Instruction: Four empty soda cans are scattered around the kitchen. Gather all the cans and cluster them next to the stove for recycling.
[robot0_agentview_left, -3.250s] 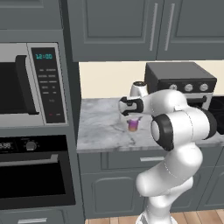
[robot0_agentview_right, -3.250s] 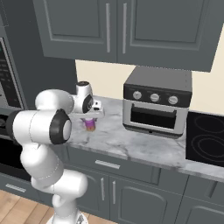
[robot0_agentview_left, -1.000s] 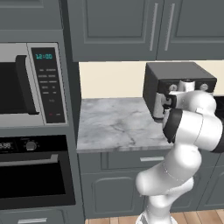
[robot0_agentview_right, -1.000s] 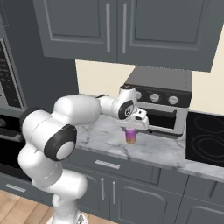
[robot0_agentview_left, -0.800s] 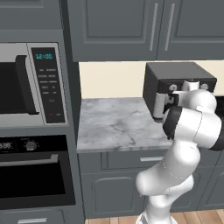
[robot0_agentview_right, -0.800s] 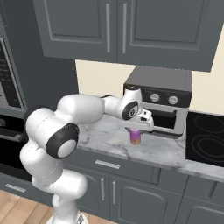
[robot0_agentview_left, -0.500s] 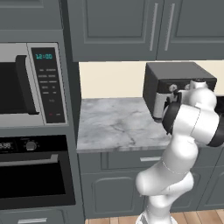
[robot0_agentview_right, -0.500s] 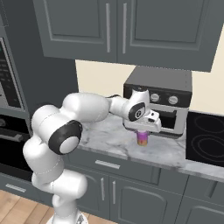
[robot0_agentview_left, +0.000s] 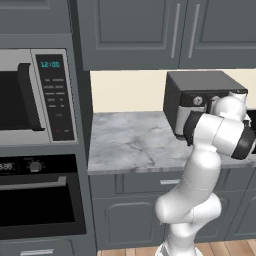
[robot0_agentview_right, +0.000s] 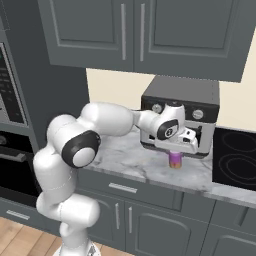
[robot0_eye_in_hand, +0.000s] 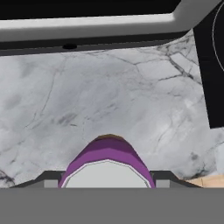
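Note:
My gripper is shut on a purplish-pink soda can, held upright from above. It hangs low over the marble counter, just in front of the grey toaster oven. In the hand view the can's purple shoulder and silver top sit between my fingers, with grey marble beyond. The black glass stove starts a short way to the can's right, and its edge is at the right of the hand view. Whether the can touches the counter I cannot tell.
The toaster oven stands at the back of the counter, its front lip close ahead of the hand. A microwave and wall oven fill the tall unit on the left. Upper cabinets hang overhead.
The arm has swung right along the counter, carrying the purplish-pink can past the toaster oven's front and closer to the stove. The grip on the can is unchanged.

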